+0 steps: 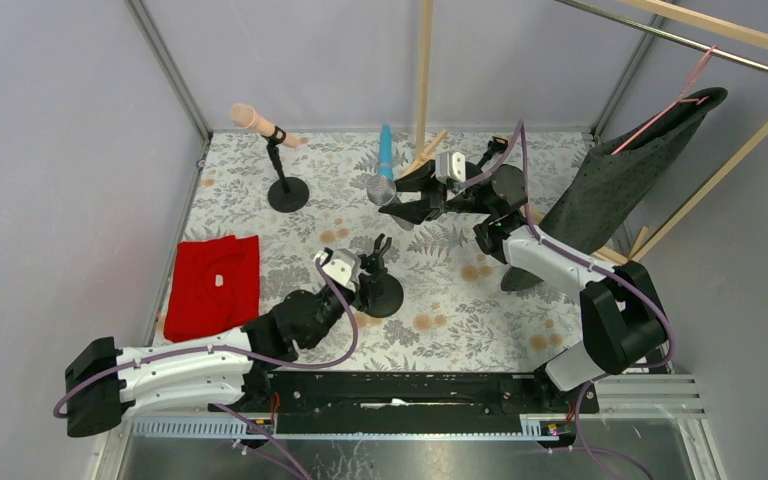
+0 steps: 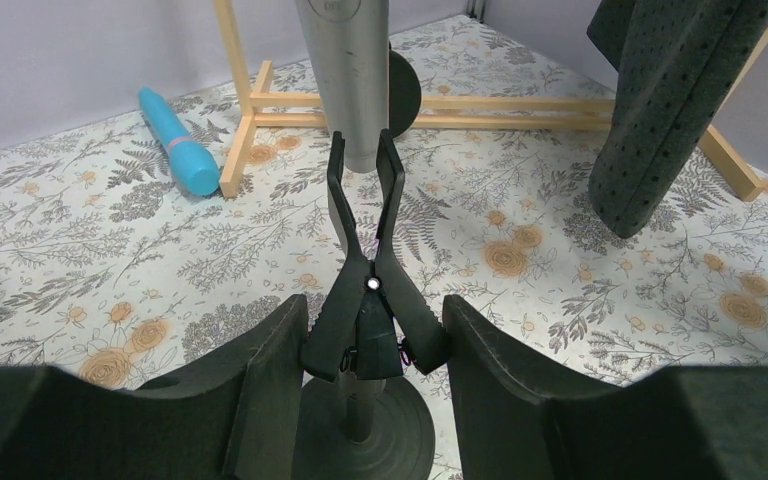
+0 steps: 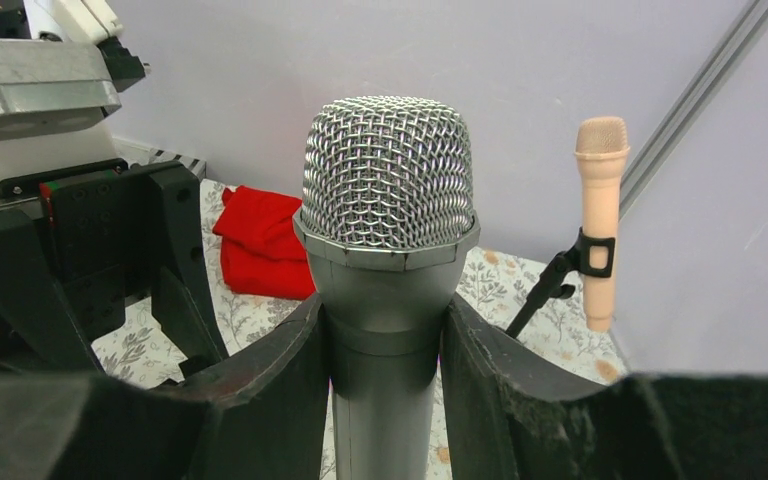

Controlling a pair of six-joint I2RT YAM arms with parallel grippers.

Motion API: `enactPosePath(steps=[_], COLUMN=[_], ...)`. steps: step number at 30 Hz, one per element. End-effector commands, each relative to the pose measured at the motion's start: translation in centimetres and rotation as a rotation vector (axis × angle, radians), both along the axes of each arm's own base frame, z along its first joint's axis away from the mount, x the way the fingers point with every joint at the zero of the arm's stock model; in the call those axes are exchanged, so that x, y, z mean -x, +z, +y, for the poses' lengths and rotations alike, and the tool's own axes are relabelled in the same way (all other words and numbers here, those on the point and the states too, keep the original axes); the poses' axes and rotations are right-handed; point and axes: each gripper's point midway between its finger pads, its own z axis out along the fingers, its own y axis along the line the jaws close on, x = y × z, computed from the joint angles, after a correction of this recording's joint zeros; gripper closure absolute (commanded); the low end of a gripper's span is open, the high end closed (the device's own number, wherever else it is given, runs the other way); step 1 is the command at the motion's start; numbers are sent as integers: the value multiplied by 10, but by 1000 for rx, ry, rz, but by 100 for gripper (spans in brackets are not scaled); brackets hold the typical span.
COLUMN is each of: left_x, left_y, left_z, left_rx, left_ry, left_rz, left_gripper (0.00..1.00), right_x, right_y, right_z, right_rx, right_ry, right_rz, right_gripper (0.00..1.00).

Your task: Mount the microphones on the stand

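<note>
Handling the silver-grey mic (image 3: 388, 200): looks rigid, metal, probably head-heavy. Smooth barrel, likely slippery. Mesh head dentable, so best gripped on the barrel just under the collar.

Already gripped exactly there, pinched between the right gripper (image 3: 385, 325) fingers (image 3: 260, 400). Roughly upright, tail end down, just beyond the tips of the spring clip (image 2: 365, 250). Apparently not yet between the prongs; contact impossible to confirm.

Left gripper (image 2: 375, 320) closed on the clip's rear levers, apparently squeezing, with the prongs spread in a V. Stand base (image 2: 360, 425) directly below the clip.

Pose:
- Left arm low, folded at the elbow, reaching in from the left to the clip.
- Right arm folded at the elbow, reaching in from the clip's far right, wrist above clip height.

Judgement: needs the barrel moved back toward the clip, into the V. Slip risk if the pinch loosens.

Further out:
- Cyan mic (image 2: 178, 153) lying flat beyond the clip to the left, touching the wooden frame (image 2: 243, 120).
- Peach-pink mic (image 3: 598, 215) clipped in a second stand, well apart on the clip's far left.
- Red cloth (image 1: 215, 285) left of the clip.
- Dark garment (image 2: 660, 100) hanging to the right.
</note>
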Motion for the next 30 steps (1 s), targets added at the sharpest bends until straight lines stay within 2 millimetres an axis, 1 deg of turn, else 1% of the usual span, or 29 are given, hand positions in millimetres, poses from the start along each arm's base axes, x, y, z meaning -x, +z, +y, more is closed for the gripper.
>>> enactPosePath(steps=[1,2,4,6,9,11,14,16,20,21,23,26,28,30], left_x=[1,1,0,-2,-5,-5,-7,-8,-8,-8,-7,-7,-7,-7], left_y=[13,12,13,14,15,17,16,15,12,11,11,10,10,9], left_z=[-2,-2,-1,0,1,-1,-2,-3,-6,-6,-5,-3,-2,-2], left_rx=[30,30,36,47,58,61,57,55,50,51,53,59,61,59], left_ry=[-22,-20,-10,5,20,20,28,35,26,24,25,31,34,33], left_rz=[-43,-41,-40,-39,-40,-41,-38,-32,-23,-20,-19,-16,-17,-16], left_gripper=[51,46,32,26,12,9,11,17,33,40,57,79,89,94], right_x=[9,10,12,14,14,15,17,20,24,25,25,25,25,25], right_y=[28,28,29,31,32,33,35,36,38,38,39,39,36,34], right_z=[-6,-6,-7,-6,-7,-7,-7,-6,-5,-5,-4,-4,-3,-1], right_rx=[-52,-55,-62,-68,-73,-76,-81,-82,-89,-89,-90,-85,-74,-60], right_ry=[-8,-5,8,12,15,18,33,50,91,96,101,107,118,129], right_rz=[-107,-113,-96,-96,-98,-97,-102,-101,-96,-94,-92,-91,-86,-81], right_gripper=[100,100,100,100,100,100,100,100,100,100,100,100,100,100])
